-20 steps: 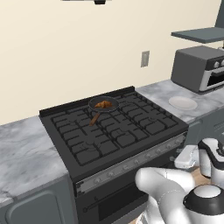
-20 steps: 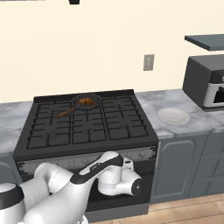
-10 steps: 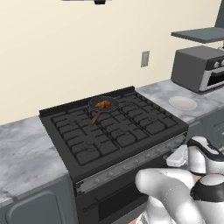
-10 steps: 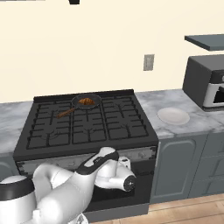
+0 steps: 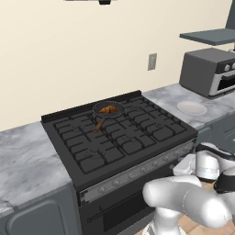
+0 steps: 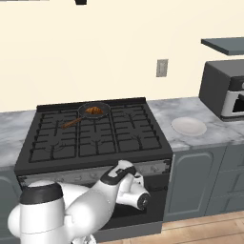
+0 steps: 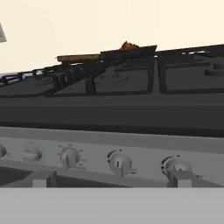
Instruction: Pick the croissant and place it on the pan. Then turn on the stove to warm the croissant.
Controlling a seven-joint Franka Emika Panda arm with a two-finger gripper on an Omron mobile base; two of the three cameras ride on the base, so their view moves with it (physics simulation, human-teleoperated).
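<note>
The croissant is a small, lumpy, orange-brown curl of pastry, and it lies inside the pan, taking up only part of the bowl. From the right side the croissant shows the same warm brown against the dark pan. The pan is round and grey-black, with a thin brown wooden handle that points toward about 7 o'clock across the grates in the left base view. It sits on a rear burner of the stove, a wide black range with grid-like cast grates. Along the stove's front runs a silver-grey strip of knobs, seen close up from the hand camera, where four or five round knobs stand in a row. In that low view the croissant peeks just over the pan rim at about 12 o'clock, beyond the grates of the stove. The gripper hangs low just before the knob strip, its two finger tips well apart and holding nothing, one near a knob at the right. At about 3 o'clock of the stove, on the marble bench, lies a flat white plate, and beyond it stands a grey toaster oven.
</note>
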